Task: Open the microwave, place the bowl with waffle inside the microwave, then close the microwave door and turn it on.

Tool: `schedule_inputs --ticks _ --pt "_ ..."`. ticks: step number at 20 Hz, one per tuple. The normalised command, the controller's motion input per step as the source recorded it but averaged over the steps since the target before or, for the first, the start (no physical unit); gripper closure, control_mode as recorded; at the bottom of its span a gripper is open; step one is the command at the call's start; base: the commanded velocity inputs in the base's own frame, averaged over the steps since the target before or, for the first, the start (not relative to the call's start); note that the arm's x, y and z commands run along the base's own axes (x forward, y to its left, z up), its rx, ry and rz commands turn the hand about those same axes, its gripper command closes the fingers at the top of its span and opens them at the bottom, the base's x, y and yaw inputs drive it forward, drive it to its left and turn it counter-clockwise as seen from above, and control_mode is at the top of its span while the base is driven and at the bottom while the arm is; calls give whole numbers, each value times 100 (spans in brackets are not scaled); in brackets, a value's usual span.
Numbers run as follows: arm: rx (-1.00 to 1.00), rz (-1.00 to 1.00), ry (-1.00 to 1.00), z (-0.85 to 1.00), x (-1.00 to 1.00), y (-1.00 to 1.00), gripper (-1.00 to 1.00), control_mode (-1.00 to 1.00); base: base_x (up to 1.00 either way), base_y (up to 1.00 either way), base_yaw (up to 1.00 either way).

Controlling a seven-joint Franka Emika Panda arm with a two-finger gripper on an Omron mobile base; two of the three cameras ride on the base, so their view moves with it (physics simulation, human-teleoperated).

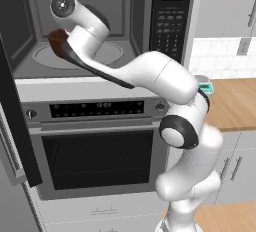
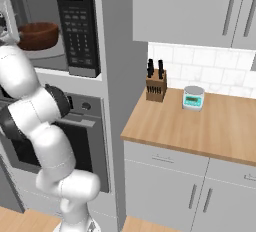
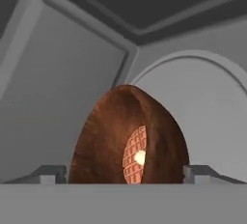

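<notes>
The microwave (image 1: 132, 6) stands open, its black door (image 1: 15, 101) swung out to the left. The reddish-brown bowl (image 1: 56, 41) sits inside the grey cavity on the left part of the round glass turntable (image 1: 112, 53). From the right base view the bowl (image 2: 39, 35) shows left of the keypad strip (image 2: 77, 31). In the hand view the bowl (image 3: 111, 141) lies close ahead with the waffle (image 3: 135, 155) in it. My gripper (image 3: 124, 174) is open, one fingertip (image 3: 48, 174) on each side of the bowl. My forearm reaches into the cavity.
Below the microwave is the oven (image 1: 100, 161) with a horizontal handle. To the right runs a wooden counter (image 2: 200, 126) with a knife block (image 2: 156, 86) and a white-and-teal scale (image 2: 193, 97). The open door juts out at the left.
</notes>
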Motion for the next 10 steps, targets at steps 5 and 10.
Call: schedule_inputs --ticks 5,10 --pt "36 16 -49 -25 -100 -96 -100 -100 0 0 0" --pt "25 14 -31 -75 -100 -100 -100 -100 0 0 0"
